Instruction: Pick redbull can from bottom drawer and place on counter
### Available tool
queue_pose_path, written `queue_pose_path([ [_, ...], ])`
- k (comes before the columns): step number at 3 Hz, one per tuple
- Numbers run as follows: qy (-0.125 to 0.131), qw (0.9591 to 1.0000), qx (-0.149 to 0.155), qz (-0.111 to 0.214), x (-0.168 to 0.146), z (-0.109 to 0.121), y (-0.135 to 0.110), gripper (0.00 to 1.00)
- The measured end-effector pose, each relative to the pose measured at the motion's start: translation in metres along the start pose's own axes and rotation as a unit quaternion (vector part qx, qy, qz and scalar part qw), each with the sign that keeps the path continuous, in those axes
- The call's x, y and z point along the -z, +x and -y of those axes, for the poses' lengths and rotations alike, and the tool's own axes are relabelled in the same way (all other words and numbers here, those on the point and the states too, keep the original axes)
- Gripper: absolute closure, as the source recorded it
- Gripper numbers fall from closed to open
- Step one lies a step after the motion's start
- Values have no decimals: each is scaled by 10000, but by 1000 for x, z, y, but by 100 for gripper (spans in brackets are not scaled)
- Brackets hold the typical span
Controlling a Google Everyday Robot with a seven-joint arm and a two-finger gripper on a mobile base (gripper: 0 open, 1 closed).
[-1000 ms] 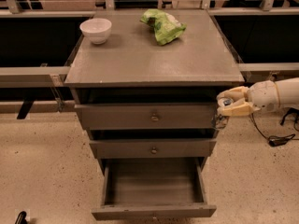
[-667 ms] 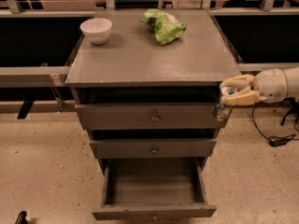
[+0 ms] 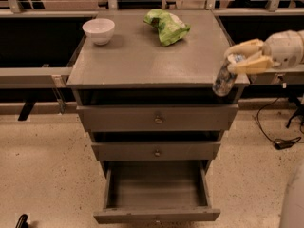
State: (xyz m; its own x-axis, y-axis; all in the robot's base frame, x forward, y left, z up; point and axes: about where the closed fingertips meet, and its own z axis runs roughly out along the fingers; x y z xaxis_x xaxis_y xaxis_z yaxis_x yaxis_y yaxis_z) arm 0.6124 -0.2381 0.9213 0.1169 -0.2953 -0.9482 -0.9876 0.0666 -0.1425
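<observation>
Since a second ago my cream-coloured two-finger gripper has gone up: then it was beside the front of the top drawer, and now it is at the height of the cabinet's top, at its right front corner. My arm comes in from the right side of the view.

Between my fingers I pinch the small slim bluish-silver redbull can. I grip it near its upper end. It is tilted, and its lower end hangs down and to the left in front of the corner edge. It is not resting on the surface.

The flat grey-painted worn counter carries two other things. A small round white bowl stands near the back left corner, and a crumpled green bag lies near the back edge, right of the middle. Both are well apart from the can.

Below, the lowest grey wooden bottom drawer is pulled far out toward the camera. The top drawer and the middle drawer, each with a small round knob, sit much further in.
</observation>
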Motion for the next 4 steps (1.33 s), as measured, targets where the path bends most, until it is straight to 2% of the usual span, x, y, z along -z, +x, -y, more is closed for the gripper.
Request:
queue_pose_path([
  [1,150,9999,12,4,0,20,-42,100],
  [2,493,9987,-122,-23,2,38,-67,100],
  [3,975,9932,-584,-238,3,62,-74,100],
  [4,1253,9881,-794,-399,-2,79,-72,84],
])
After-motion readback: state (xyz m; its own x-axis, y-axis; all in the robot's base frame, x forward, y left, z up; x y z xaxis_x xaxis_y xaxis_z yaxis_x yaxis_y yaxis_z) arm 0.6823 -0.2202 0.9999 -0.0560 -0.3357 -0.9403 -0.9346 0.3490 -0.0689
